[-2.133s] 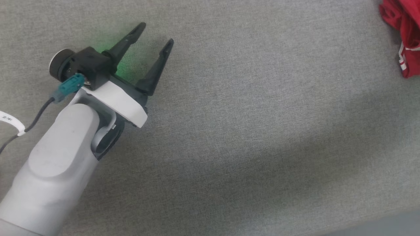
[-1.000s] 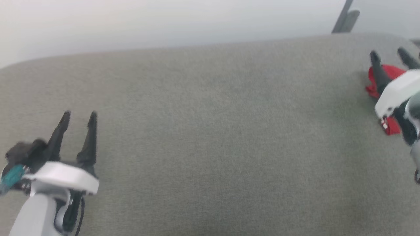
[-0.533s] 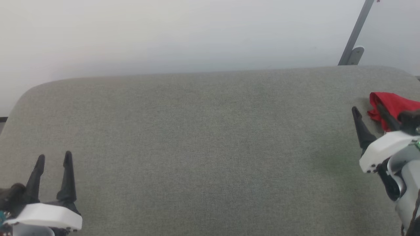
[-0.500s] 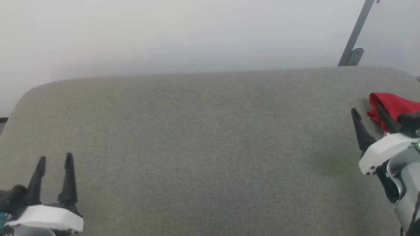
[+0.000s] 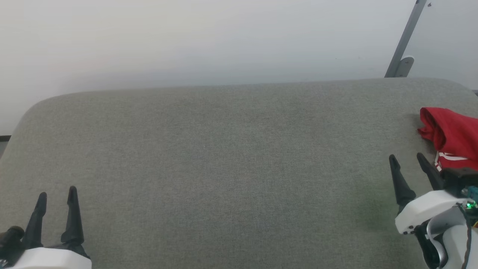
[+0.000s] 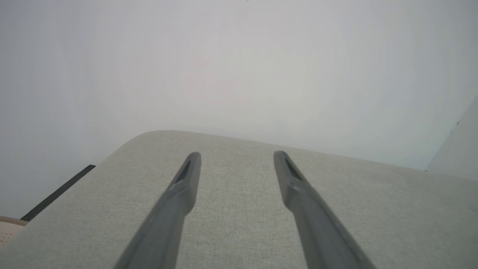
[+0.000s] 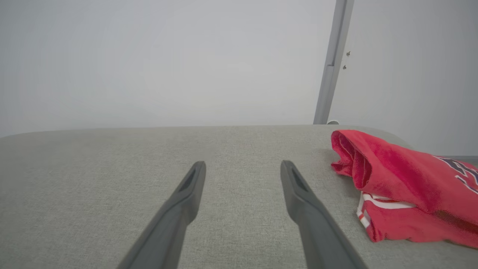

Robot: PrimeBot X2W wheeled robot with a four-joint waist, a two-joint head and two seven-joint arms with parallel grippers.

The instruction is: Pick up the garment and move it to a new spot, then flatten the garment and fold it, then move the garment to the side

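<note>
Drawn back and lower in the head view than half a second ago: right gripper (image 5: pixel 406 157), fingers now clear of the red cloth overlapped then. Left gripper (image 5: pixel 57 191) also a little lower, at the bottom left. Grey fabric-covered bench (image 5: pixel 231 149) with rounded corners across most of the head view, plain pale wall (image 5: pixel 186 37) behind it. Garment (image 5: pixel 453 134) crumpled in a heap on the far right part of the bench, cut off by the right edge of the head view. Red cloth folded over itself, a strip of white-and-red striped trim underneath on the near side, dark block lettering with a white outline just visible at the edge of the right wrist view. Right gripper near the heap, on its left and closer to the robot, apart from it; fingers spread wide, bare bench between them, holding nothing. Left gripper well apart from the garment, over the near left of the bench, fingers likewise spread and empty. Slanted grey pole (image 5: pixel 405 41) against the wall beyond the far right corner. Small green light (image 5: pixel 469 204) on the right wrist.
</note>
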